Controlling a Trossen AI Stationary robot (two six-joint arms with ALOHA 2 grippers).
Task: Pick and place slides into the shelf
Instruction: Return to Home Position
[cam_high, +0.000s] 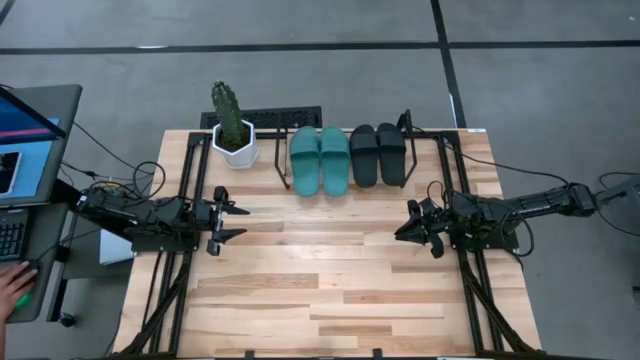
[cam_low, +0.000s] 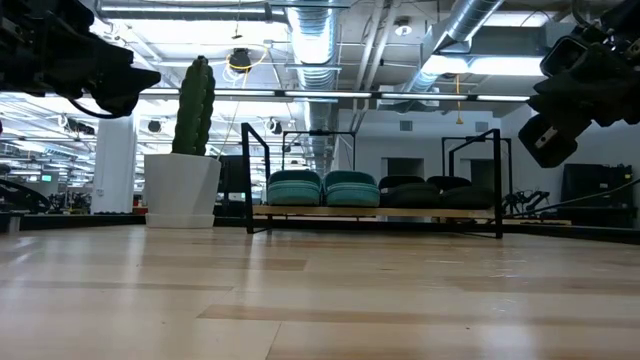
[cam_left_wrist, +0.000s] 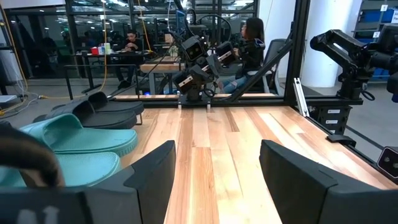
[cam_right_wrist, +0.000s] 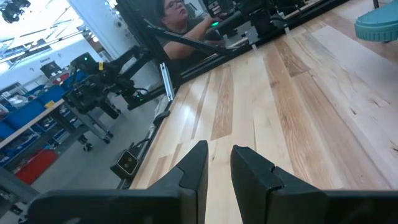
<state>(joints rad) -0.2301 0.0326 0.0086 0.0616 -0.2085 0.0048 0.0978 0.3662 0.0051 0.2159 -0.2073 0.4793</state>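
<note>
Four slides lie side by side on the shelf (cam_high: 277, 160) at the table's far edge: two teal ones (cam_high: 305, 160) (cam_high: 335, 160) and two black ones (cam_high: 364, 155) (cam_high: 391, 155), soles on its low board. The low view shows the teal pair (cam_low: 322, 188) and the black pair (cam_low: 428, 190) between the upright end brackets (cam_low: 247, 170). My left gripper (cam_high: 243, 222) (cam_left_wrist: 217, 162) hovers partly open at the table's left, holding nothing. My right gripper (cam_high: 402, 222) (cam_right_wrist: 219, 149) hovers at the table's right with only a narrow gap between its fingers, also holding nothing.
A cactus in a white pot (cam_high: 233, 135) (cam_low: 185, 150) stands just left of the shelf. Black mounting rails (cam_high: 175, 290) (cam_high: 480, 300) run along both table sides. Bare wood (cam_high: 320, 270) lies between the arms. A person's hand (cam_high: 12, 285) rests at a desk off the left edge.
</note>
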